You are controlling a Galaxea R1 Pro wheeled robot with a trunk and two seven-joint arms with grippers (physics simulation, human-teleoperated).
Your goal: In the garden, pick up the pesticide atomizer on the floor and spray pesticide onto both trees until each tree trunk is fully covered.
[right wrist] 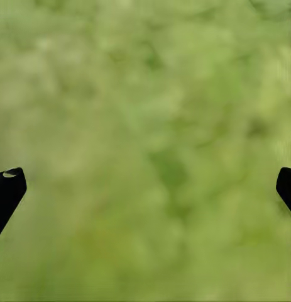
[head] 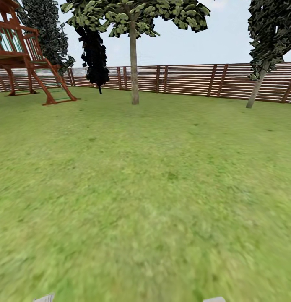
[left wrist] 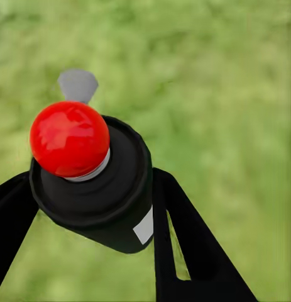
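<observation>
From the head camera, the lawn (head: pixel 145 201) stretches wide and bare ahead to a brown slatted fence (head: pixel 191 79) along the far edge. A tree with a slim pale trunk (head: pixel 134 63) stands upright near the fence at the middle; a second, leaning trunk (head: pixel 256 89) rises at the right, its crown cut off by the frame. A dark narrow tree (head: pixel 95 54) stands left of the middle trunk, and a wooden play tower (head: pixel 24 50) fills the far left corner, partly cropped. Two small grey shapes at the bottom edge are too cut off to identify.

In the left wrist view, the left end effector (left wrist: pixel 95 195) pinches the black atomizer (left wrist: pixel 98 182), red ball on top, with blurred grass behind.

In the right wrist view, the right end effector (right wrist: pixel 145 189) is spread wide, its fingertips (right wrist: pixel 7 185) at opposite edges over blurred grass.
</observation>
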